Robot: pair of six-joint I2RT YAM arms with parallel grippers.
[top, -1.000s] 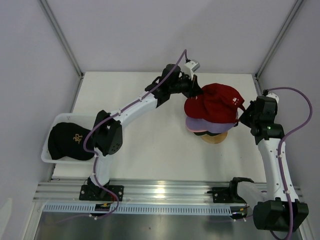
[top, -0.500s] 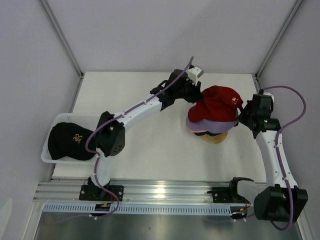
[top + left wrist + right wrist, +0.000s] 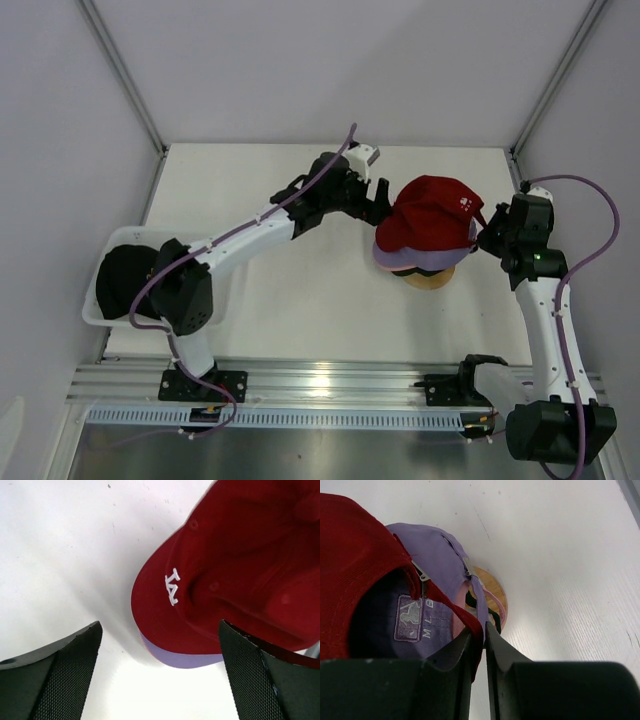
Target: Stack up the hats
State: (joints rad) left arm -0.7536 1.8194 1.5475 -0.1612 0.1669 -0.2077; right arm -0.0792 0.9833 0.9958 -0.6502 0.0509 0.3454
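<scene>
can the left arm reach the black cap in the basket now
Probably yes: the left gripper is open and empty, and the black cap lies uncovered in the basket beside that arm's base.

Surface notes
My finger pads (image 3: 70, 680): coarse black weave. Ahead, red cap (image 3: 240, 570) matt cloth, stitched logo; lavender cap (image 3: 180, 657) beneath likewise; table (image 3: 60, 555) smooth matt white.

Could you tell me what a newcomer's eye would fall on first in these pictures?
The red cap, topping a lavender cap on a wooden stand right of centre, stands out most. The right end effector pinches its rear edge, while the left end effector stands wide open beside its brim. A black cap lies in the white basket at far left.
</scene>
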